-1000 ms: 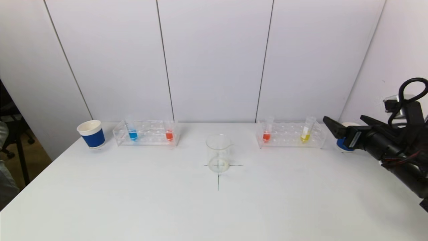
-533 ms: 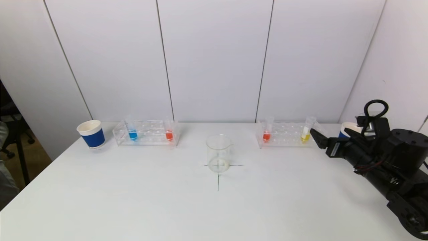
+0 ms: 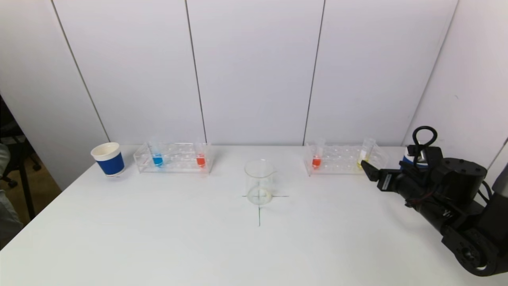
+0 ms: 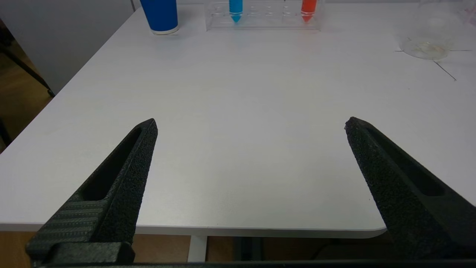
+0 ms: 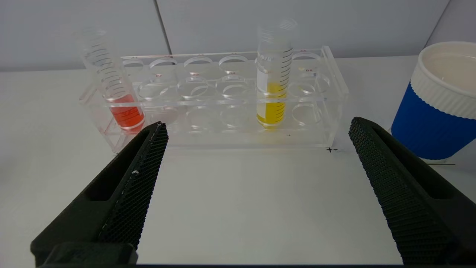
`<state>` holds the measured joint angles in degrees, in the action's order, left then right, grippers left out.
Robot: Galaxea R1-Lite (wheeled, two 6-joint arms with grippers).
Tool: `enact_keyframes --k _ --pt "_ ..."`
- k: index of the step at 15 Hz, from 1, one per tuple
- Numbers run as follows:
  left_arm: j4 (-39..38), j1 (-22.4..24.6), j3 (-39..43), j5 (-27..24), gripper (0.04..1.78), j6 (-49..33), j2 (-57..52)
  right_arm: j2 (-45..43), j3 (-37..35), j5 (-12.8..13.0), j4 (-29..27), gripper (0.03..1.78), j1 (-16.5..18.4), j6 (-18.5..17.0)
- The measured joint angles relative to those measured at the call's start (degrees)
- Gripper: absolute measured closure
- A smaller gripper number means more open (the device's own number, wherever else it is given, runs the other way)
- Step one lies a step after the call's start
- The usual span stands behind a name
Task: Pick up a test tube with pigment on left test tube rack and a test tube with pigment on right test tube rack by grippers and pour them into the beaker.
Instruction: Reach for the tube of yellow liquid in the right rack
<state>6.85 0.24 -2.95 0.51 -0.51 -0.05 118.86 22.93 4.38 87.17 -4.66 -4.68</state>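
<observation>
Right gripper (image 3: 371, 169) is hovering low over the desk (image 3: 198, 238), just in front of the right test tube rack (image 3: 341, 161), fingers (image 5: 148, 156) standing wide apart with nothing between them. It is pointing at the rack's outer end, roughly lined up with the yellow tube (image 5: 273, 85); from the head view it is hard to say whether a fingertip is touching the rack. The orange tube (image 5: 119, 96) is leaning in the rack's other end. A blue cup (image 5: 435, 104) is sitting beside that rack, partly hidden behind the right arm in the head view.

Left gripper (image 4: 251, 124) is sitting back at the near desk edge, fingers spread wide and holding nothing. Left test tube rack (image 3: 174, 158) is standing well away from it, carrying a blue tube (image 3: 157, 157) and a red tube (image 3: 201, 157), with a second blue cup (image 3: 108, 159) beside it.

Beaker (image 3: 259, 182) is standing upright on the cross mark (image 3: 260, 206) between the two racks.
</observation>
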Motion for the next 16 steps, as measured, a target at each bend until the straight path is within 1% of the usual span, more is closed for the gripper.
enact_keyframes --k 2,5,6,16 --pt "0.00 0.00 0.01 -0.02 0.06 0.02 0.00 1.10 1.46 0.16 -0.02 0.04 0.11 -0.06" --pt "0.00 0.00 0.01 0.00 0.06 0.00 0.00 2.63 4.13 1.96 -0.02 0.04 0.23 -0.55" --pt "0.00 -0.02 0.01 0.00 0.06 0.02 0.00 2.91 5.01 2.10 0.00 0.04 0.22 -0.80" --pt "0.00 0.02 0.01 0.01 0.06 0.00 0.00 6.41 9.34 2.12 -0.02 0.04 0.76 -0.91"
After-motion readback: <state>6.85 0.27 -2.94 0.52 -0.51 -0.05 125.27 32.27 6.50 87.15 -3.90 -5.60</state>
